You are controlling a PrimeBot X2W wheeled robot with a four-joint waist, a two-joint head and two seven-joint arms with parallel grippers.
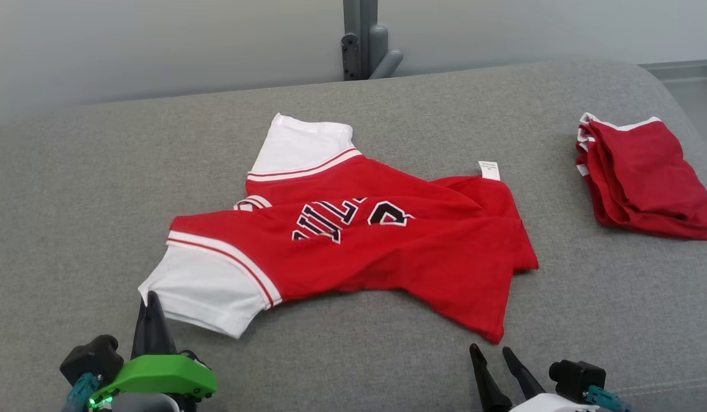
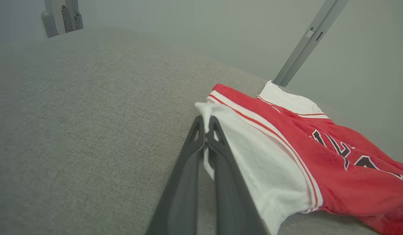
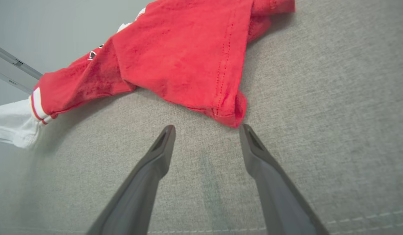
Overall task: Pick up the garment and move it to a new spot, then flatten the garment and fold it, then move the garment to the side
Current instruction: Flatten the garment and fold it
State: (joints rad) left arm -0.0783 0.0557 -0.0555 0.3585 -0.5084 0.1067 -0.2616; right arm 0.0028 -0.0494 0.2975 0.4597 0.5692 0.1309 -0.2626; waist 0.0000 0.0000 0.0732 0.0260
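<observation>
Garment (image 1: 353, 240) seized, not yet lifted
Its white sleeve (image 2: 253, 147) is pinched by the left gripper (image 2: 206, 125); the right gripper (image 3: 206, 129) is held open beside its hem (image 3: 227, 111); folding remains.

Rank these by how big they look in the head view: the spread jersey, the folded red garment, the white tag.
Largest: jersey
Next: folded garment, clearly smaller as it lies, folded up
Smallest: tag, by far

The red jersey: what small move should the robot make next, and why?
Probably ease the right end effector forward and close it on the red hem corner: it stands open just short of it, while the left end effector is shut on the white sleeve. Then both could lift the jersey.
</observation>
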